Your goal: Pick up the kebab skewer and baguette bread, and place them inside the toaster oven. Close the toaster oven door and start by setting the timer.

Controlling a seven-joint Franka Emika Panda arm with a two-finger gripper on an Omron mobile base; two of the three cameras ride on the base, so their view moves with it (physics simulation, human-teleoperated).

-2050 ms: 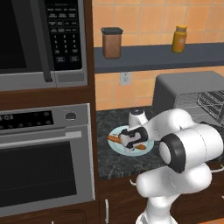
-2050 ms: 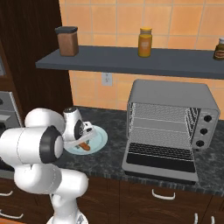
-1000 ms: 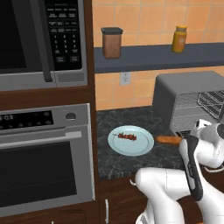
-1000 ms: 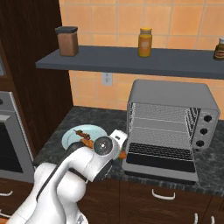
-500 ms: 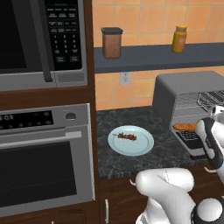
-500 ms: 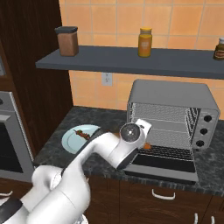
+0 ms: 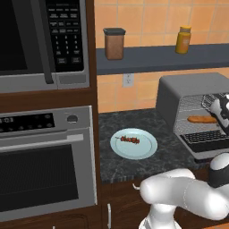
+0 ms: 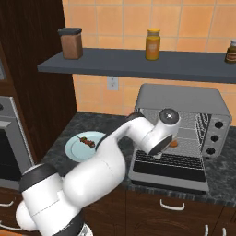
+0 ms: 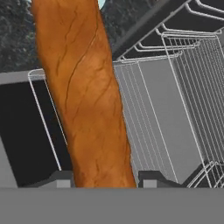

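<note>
My gripper (image 9: 105, 179) is shut on the baguette bread (image 9: 85, 96), a long orange-brown stick that runs up the hand view between the finger tips. The gripper (image 7: 219, 117) holds the baguette bread (image 7: 201, 119) level in the mouth of the grey toaster oven (image 7: 188, 89), above the wire rack (image 9: 175, 87). The toaster oven door (image 8: 168, 169) lies open and flat in front. In the right base view my arm covers most of the baguette bread (image 8: 174, 143). The kebab skewer (image 7: 130, 140) lies on the pale blue plate (image 7: 118, 150) to the left on the counter.
A black-panelled microwave (image 7: 40, 40) and a built-in steel oven (image 7: 44, 170) stand at the left. On the shelf above sit a brown canister (image 7: 114, 43) and a yellow jar (image 7: 183, 39). The toaster oven's knobs (image 8: 214, 136) are on its right side.
The arm has swung right from the plate to the toaster oven, carrying the baguette into the oven's mouth. The skewer stays on the plate.
</note>
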